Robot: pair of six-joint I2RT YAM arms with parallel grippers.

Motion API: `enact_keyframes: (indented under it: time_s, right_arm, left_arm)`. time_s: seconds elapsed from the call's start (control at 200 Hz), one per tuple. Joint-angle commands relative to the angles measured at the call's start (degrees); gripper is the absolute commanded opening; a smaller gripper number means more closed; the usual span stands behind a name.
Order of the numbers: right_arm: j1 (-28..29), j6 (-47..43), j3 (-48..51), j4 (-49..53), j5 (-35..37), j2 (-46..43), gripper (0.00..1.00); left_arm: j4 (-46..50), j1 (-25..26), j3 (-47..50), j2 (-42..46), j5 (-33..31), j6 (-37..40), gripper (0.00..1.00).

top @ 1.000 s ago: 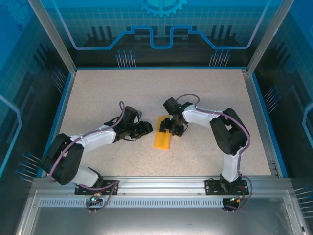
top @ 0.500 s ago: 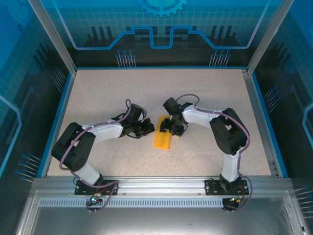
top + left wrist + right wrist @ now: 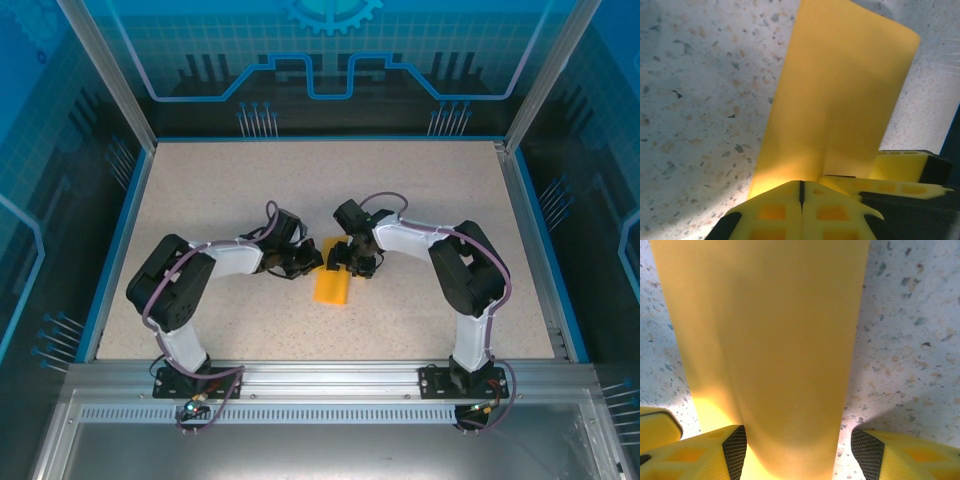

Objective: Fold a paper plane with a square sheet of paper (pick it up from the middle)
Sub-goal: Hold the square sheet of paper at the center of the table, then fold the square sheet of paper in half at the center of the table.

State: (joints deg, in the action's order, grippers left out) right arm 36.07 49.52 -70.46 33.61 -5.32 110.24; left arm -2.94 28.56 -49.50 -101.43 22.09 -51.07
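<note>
Item: left gripper (image 3: pixel 311 262), reaching in from 9 o'clock, with its yellow fingers (image 3: pixel 775 212) pressed flat together. The tips meet the near end of the paper in the left wrist view, and whether any edge is nipped between them cannot be told. Item: right gripper (image 3: pixel 349 261), reaching in from 3 o'clock with its jaws parted. In the right wrist view its black pads (image 3: pixel 735 452) stand on either side of the strip. The pad at 7 o'clock is against the paper's edge, and the pad at 5 o'clock is just clear of it. Item: square sheet of paper (image 3: pixel 332 286), orange-yellow and folded to a long narrow strip. It lies flat at the middle of the table (image 3: pixel 230 180) with its long side running roughly from 6 to 12 o'clock. The left gripper is at its 10 o'clock edge and the right gripper is over the middle of its right side. A crease runs lengthwise along the strip (image 3: pixel 840 90). The table surface is speckled beige.
</note>
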Motion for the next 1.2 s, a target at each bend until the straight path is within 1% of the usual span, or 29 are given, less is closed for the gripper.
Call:
enact_keyframes:
  time_s: [0.0,0.185,0.35,0.49,0.595,0.67,0.72,0.8,0.85,0.91,0.92,0.93,0.935,0.94,0.96,0.98,1.0,1.07,1.125,1.195]
  right_arm:
    - [-0.01,-0.19,3.49,2.61,6.57,5.7,0.65]
    - [0.17,-0.12,3.62,2.52,6.46,5.73,0.65]
    - [0.27,-0.1,3.7,2.29,6.21,5.36,0.65]
    - [0.14,-1.07,3.09,1.29,4.42,4.09,0.66]
    - [-1.02,-2.27,3.53,-0.64,2.11,-0.1,0.67]
    - [-2.72,-3.03,5.79,-4.69,-1.03,-4.97,0.66]
    - [-4.08,-3.37,8.05,-8.2,-3.49,-8.88,0.63]
    - [-5.79,-3.92,11.4,-13.3,-7.15,-14.05,0.54]
    - [-6.41,-4.37,12.59,-15.7,-10.01,-15.65,0.49]
    - [-6.72,-4.56,13.64,-18.8,-14.26,-16.19,0.38]
    - [-6.68,-4.38,13.78,-19.55,-15.07,-16.19,0.35]
    - [-6.65,-4.32,13.86,-19.81,-15.38,-16.15,0.34]
    - [-6.59,-4.2,14.03,-20.4,-15.91,-16.12,0.32]
    - [-6.59,-4.2,14.03,-20.4,-15.91,-16.12,0.32]
    - [-6.43,-3.74,14.66,-22.21,-17.41,-15.88,0.25]
    - [-6.3,-3.48,15.0,-23.36,-18.43,-15.68,0.22]
    - [-6.14,-3.11,15.43,-24.76,-19.63,-15.31,0.17]
    - [-5.65,-1.38,16.95,-28.67,-21.68,-14.17,0.05]
    - [-5.49,-0.51,18.02,-30.28,-21.74,-13.45,0.0]
    - [-5.53,0.03,19.22,-31.2,-21.35,-12.69,0.0]
  left_arm:
    - [0.15,0.06,-1.92,-1.77,1.64,-0.54,0.0]
    - [1.08,0.8,-2.28,-4.04,0.91,-0.26,0.0]
    - [4.51,1.22,-2.11,-4.37,-2.44,1.04,0.0]
    - [6.41,1.33,-2.18,-4.78,-4.22,2.47,0.0]
    - [6.81,1.4,-2.4,-5.51,-4.5,2.98,0.0]
    - [6.67,1.5,-2.56,-6.04,-4.34,3.05,0.0]
    - [6.72,1.6,-2.75,-6.39,-4.33,3.17,0.0]
    - [7.01,1.69,-3.03,-6.68,-4.33,3.25,0.0]
    - [7.06,1.82,-3.06,-6.69,-4.49,3.3,0.0]
    - [7.14,1.91,-3.15,-6.77,-4.51,3.3,0.0]
    - [7.15,1.93,-3.15,-6.77,-4.51,3.29,0.0]
    - [7.18,1.94,-3.22,-6.81,-4.57,3.31,0.0]
    - [7.26,1.94,-3.23,-6.83,-4.59,3.33,0.0]
    - [7.25,1.94,-3.19,-6.84,-4.59,3.29,0.0]
    - [7.4,1.9,-3.22,-6.85,-4.68,3.35,0.0]
    - [7.49,1.94,-3.24,-6.85,-4.68,3.42,0.0]
    - [7.55,1.94,-3.28,-6.89,-4.77,3.45,0.0]
    - [7.87,1.99,-3.45,-6.89,-4.84,3.6,0.0]
    - [8.11,2.03,-3.49,-6.92,-4.92,3.62,0.0]
    - [8.58,2.02,-3.63,-6.94,-5.03,3.85,0.0]
